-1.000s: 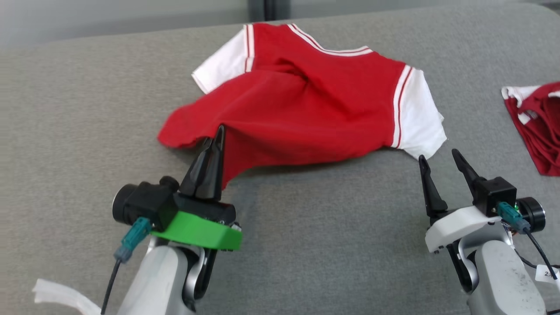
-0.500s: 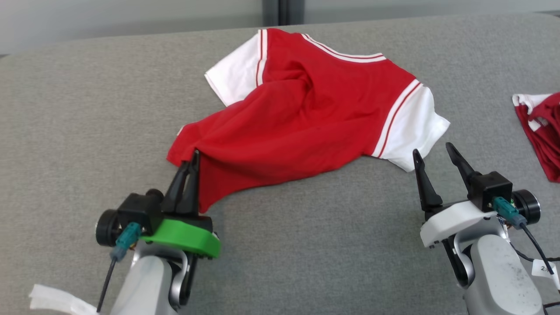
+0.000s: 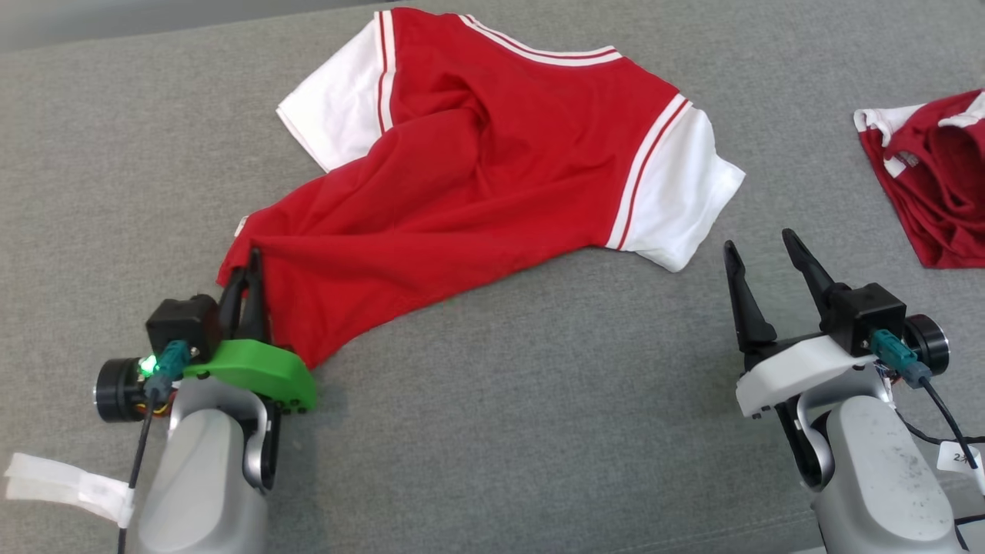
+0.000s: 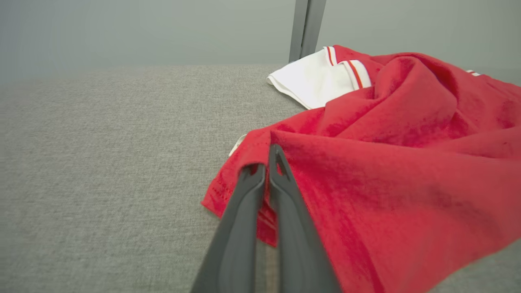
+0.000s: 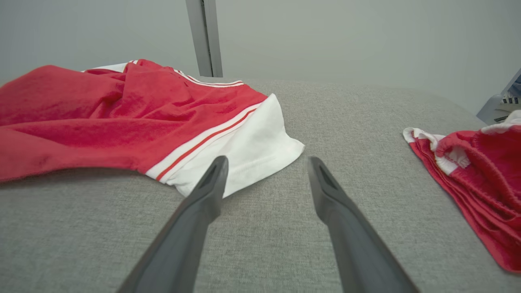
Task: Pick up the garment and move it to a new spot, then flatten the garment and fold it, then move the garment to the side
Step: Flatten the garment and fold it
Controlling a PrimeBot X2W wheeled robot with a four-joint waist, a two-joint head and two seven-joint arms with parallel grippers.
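Found the red shirt (image 3: 500, 177) lying rumpled across the grey cushion (image 3: 539, 385), striped collar edge on the far side and a short white arm out to either side. Caught the left gripper (image 3: 248, 265) at the shirt's near left corner, fingers pressed tight together with the red hem pinched between them. Traced long ridges of cloth running from that corner up toward the shirt's middle. Confirmed the same pinch from the left wrist, with the left gripper (image 4: 264, 162) closed on the hem and the red shirt (image 4: 386, 162) heaped to one side of it. Spotted the right gripper (image 3: 759, 242) just off the shirt's near right side, close to the white sleeve (image 3: 677, 185) but apart from it, fingers spread wide and holding nothing. Saw the same spread from the right wrist, the right gripper (image 5: 267, 159) pointing at the sleeve's edge. Noted a second garment (image 3: 931, 185), red and white, bunched well to the shirt's right, and a white strip (image 3: 61, 485) well off the shirt's near left corner
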